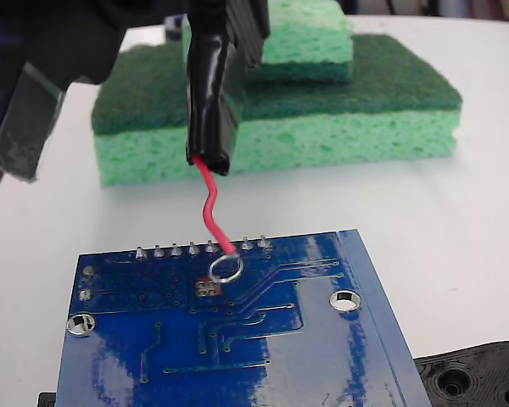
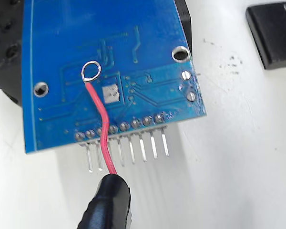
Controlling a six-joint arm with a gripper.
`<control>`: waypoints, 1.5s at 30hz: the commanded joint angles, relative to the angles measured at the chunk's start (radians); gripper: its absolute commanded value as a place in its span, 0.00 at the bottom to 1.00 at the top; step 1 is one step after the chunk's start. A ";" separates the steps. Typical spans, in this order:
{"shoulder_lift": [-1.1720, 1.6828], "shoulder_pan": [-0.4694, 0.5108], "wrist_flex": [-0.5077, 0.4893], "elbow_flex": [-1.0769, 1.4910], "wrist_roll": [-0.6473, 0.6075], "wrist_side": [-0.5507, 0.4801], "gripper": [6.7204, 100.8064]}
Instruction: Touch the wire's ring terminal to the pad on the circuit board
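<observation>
1 ring terminal (image 2: pixel 91 71) over 1 circuit board (image 2: pixel 105 67), beside pad (image 2: pixel 110 94) (not on)

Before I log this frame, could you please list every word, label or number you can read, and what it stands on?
Black block, top right of the wrist view: pale letters cut off by the picture edge, too partial to read.
Circuit board: only traces and solder bumps, no readable print in either view.
Sponges: no text.

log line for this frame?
silver ring terminal on red wire | over blue circuit board | off silver square pad | contact unclear
</observation>
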 commanded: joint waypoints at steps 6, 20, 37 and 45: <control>-0.003 0.006 0.005 -0.008 -0.003 -0.006 0.99; 0.014 0.021 -0.003 0.017 -0.009 -0.021 0.99; 0.040 0.017 0.017 0.011 -0.014 -0.026 0.99; 0.140 0.000 0.095 0.008 -0.015 -0.021 0.99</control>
